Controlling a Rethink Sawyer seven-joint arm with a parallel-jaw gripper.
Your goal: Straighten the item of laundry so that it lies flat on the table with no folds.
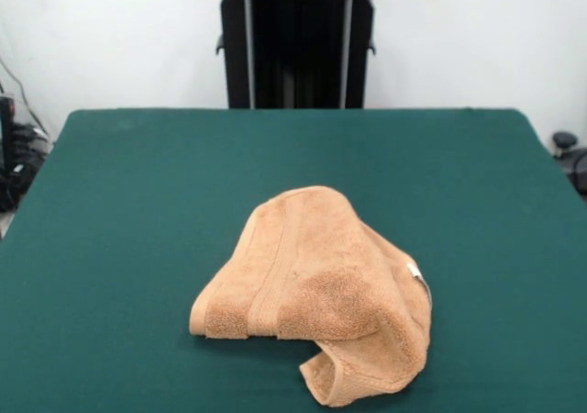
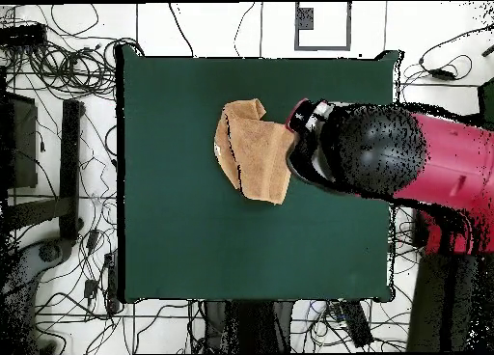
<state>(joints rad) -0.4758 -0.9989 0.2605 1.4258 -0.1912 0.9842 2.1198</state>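
Note:
The item of laundry (image 1: 316, 284), an orange-tan towel, lies bunched and folded over itself on the green table (image 1: 138, 202), toward the front edge. A woven band runs down its left side, a small white tag (image 1: 415, 271) sticks out on the right, and a corner curls under at the bottom. The overhead view shows the towel (image 2: 253, 149) in the upper middle of the table (image 2: 174, 226). The red and black arm (image 2: 386, 153) hangs high beside it, its gripper end (image 2: 307, 118) at the towel's right edge. The front view shows no gripper.
Tangled cables (image 2: 58, 62) and a black stand (image 2: 68, 158) lie on the floor left of the table in the overhead view. More cables run along the bottom and right edges. Green felt surrounds the towel on all sides.

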